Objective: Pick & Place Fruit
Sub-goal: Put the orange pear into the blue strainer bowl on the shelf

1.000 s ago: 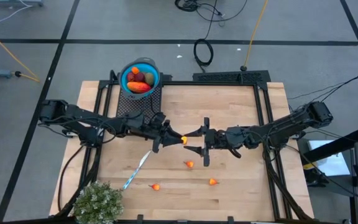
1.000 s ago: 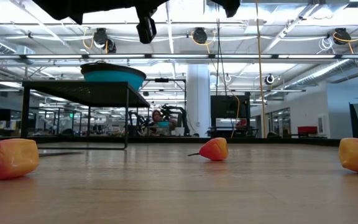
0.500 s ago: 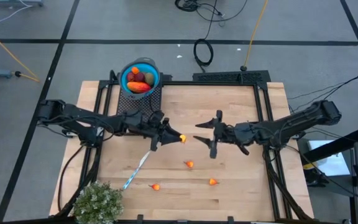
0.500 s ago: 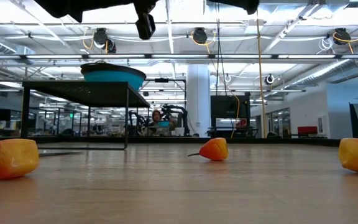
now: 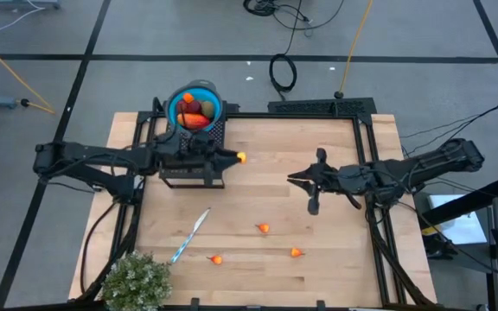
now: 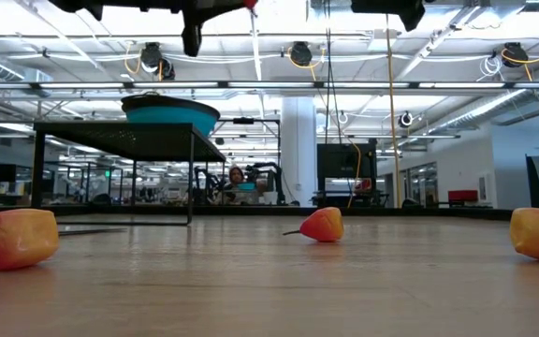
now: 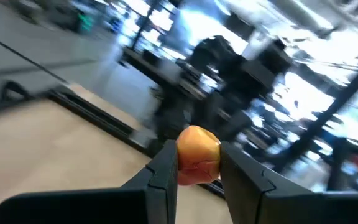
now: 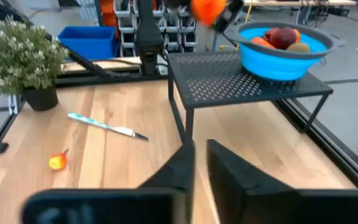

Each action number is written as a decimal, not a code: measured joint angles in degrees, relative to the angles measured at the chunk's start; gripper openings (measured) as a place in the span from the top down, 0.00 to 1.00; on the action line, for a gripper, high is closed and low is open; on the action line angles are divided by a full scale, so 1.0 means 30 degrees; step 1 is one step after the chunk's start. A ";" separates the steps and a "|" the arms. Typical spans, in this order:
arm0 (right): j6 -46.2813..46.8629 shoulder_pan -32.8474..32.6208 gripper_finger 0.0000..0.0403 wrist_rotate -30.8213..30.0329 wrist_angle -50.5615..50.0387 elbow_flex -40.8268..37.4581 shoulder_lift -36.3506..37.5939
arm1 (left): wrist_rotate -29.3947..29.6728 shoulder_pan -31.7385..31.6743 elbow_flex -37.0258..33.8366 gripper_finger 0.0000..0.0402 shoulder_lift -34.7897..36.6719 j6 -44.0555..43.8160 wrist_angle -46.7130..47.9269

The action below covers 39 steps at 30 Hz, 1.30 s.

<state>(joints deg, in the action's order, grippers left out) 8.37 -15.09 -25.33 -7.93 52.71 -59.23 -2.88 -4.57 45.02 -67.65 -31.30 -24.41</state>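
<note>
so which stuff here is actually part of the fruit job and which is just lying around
Job:
small orange toy fruit in left gripper
three orange fruits on the wooden table
blue bowl of fruit

Lying about:
blue-handled knife
bushy green plant

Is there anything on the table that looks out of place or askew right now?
Nothing looks damaged or spilled. Three small orange fruits lie scattered on the table, not yet in the blue bowl, and a blue-handled knife lies at a slant near the plant.
</note>
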 joint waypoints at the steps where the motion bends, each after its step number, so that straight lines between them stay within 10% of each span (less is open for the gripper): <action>1: 0.0000 0.0000 0.93 0.0028 -0.0283 0.0000 0.0145 | 0.0299 -0.0231 0.0093 0.77 0.0223 0.0186 0.0503; 22: 0.1572 0.0000 1.00 0.1650 0.5105 -0.6108 0.4923 | 0.5591 -0.5914 0.7632 0.77 0.0777 0.5768 1.7570; 39: 0.1450 0.0000 1.00 0.1606 0.6735 -0.9249 0.8479 | 0.6500 -0.8770 0.8071 0.77 0.0097 0.9732 2.1748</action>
<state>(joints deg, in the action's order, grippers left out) 12.72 -15.09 -20.51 12.28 24.96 -33.79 16.63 -30.88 69.23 -67.36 -2.11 40.83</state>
